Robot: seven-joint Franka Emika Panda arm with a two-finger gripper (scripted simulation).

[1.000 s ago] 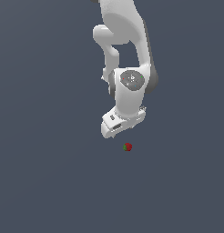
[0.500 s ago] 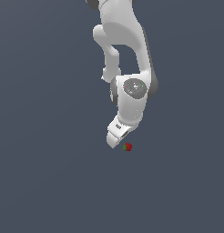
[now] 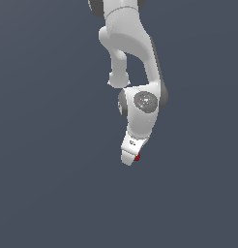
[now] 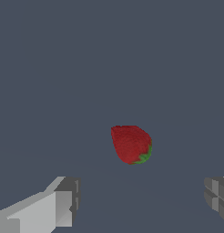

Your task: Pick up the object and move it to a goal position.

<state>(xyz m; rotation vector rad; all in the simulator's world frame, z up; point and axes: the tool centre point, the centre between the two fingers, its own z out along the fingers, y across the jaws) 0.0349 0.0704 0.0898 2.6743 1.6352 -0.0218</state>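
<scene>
Bench (image 3: 43,193): plain dark grey-blue surface, uniform across both views; white arm (image 3: 133,53) descends from the upper edge of the exterior view, bending down through a round grey-capped joint to the wrist; pincer (image 3: 130,158): white, pointing downward, low over the bench, slightly toward the exterior view's right of centre; object (image 3: 138,157): small red strawberry-like lump, only a sliver showing at the pincer's edge on the exterior view's right, the rest hidden behind the white body. Wrist view: one light grey fingertip (image 4: 59,207) and one darker grey fingertip (image 4: 217,195) stand well apart, the pincer spread wide and pinching nothing; object (image 4: 131,144) lies on the bench between the two fingers' lines and beyond their tips, touching neither; red body with a small green patch at one end.
</scene>
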